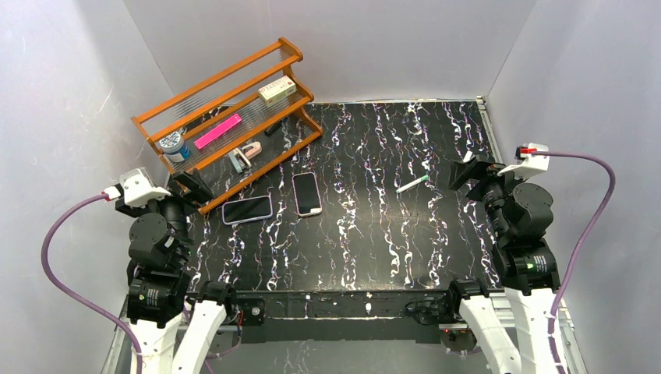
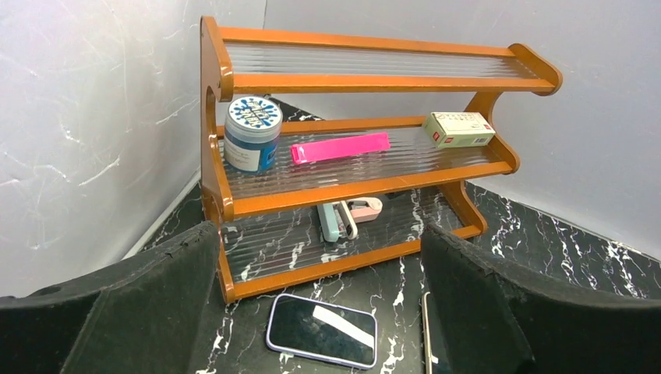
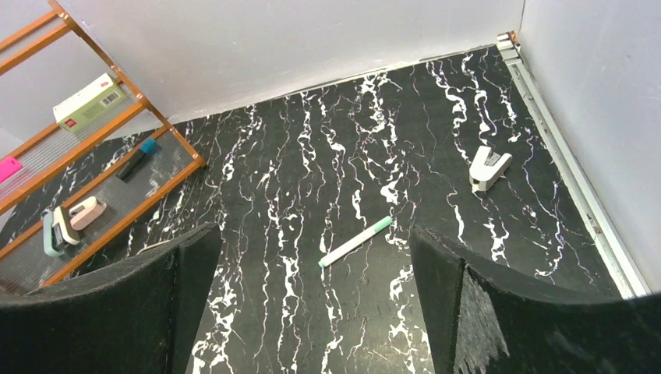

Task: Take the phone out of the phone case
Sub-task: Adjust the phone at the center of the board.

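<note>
A phone in a lavender case lies screen up on the black marble table, just in front of the orange rack. It also shows in the left wrist view, between and beyond my fingers. A second phone with a pale rim lies to its right; only its edge shows in the left wrist view. My left gripper is open and empty, held above the table just left of the cased phone. My right gripper is open and empty at the right side, far from both phones.
The orange three-tier rack stands at the back left with a blue tin, a pink bar, a small box and staplers. A green-capped pen and a white stapler lie near the right gripper.
</note>
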You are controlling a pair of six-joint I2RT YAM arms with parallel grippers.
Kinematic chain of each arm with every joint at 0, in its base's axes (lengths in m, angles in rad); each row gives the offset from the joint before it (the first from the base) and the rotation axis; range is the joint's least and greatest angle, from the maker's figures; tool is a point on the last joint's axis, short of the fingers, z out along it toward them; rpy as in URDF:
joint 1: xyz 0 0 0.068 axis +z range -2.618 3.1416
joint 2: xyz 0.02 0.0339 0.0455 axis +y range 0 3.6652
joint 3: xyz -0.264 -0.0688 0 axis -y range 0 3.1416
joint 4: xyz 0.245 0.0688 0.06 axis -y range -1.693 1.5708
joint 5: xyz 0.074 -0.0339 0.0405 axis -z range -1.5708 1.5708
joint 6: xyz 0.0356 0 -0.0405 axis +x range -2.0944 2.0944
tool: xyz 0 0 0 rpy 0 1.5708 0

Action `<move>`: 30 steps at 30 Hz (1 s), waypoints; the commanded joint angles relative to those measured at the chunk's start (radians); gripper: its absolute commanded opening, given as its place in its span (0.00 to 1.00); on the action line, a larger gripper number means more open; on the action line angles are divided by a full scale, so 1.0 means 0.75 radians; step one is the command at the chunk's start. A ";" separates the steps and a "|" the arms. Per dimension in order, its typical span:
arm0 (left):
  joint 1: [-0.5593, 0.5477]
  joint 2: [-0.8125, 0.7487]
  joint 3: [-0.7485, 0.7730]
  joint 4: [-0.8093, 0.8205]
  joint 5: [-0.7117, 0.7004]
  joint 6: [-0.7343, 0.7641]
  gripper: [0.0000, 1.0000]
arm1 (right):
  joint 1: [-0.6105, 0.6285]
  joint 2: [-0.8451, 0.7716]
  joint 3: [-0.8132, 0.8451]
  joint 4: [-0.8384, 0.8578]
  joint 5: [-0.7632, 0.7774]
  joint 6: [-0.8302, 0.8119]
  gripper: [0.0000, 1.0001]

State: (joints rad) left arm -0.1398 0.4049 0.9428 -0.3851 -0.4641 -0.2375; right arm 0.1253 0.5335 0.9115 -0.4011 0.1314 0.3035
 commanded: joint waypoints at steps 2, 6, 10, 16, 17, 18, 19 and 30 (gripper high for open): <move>-0.004 0.007 -0.030 -0.037 -0.111 -0.112 0.98 | 0.014 -0.010 -0.012 0.010 0.019 0.009 0.99; -0.004 0.007 -0.059 -0.059 -0.133 -0.256 0.98 | 0.016 -0.009 -0.024 0.007 0.019 0.015 0.99; -0.004 0.072 -0.040 -0.112 -0.113 -0.368 0.98 | 0.016 -0.016 -0.040 0.003 0.009 0.028 0.99; -0.004 0.150 -0.017 -0.216 -0.069 -0.499 0.98 | 0.016 -0.024 -0.080 0.023 0.009 0.049 0.99; -0.004 0.154 -0.025 -0.223 -0.051 -0.513 0.98 | 0.015 -0.026 -0.088 0.028 0.010 0.052 0.99; -0.004 0.161 -0.034 -0.230 -0.042 -0.531 0.98 | 0.015 -0.026 -0.094 0.031 0.009 0.054 0.99; -0.004 0.171 -0.043 -0.245 -0.035 -0.557 0.98 | 0.014 -0.026 -0.100 0.033 0.009 0.055 0.99; -0.004 0.512 -0.011 -0.563 -0.185 -0.928 0.98 | 0.015 -0.014 -0.193 0.066 -0.002 0.063 0.99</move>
State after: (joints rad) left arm -0.1398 0.6914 0.9070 -0.6785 -0.5251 -0.8005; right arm 0.1318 0.5167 0.7868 -0.4091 0.1333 0.3435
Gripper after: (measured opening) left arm 0.981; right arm 0.985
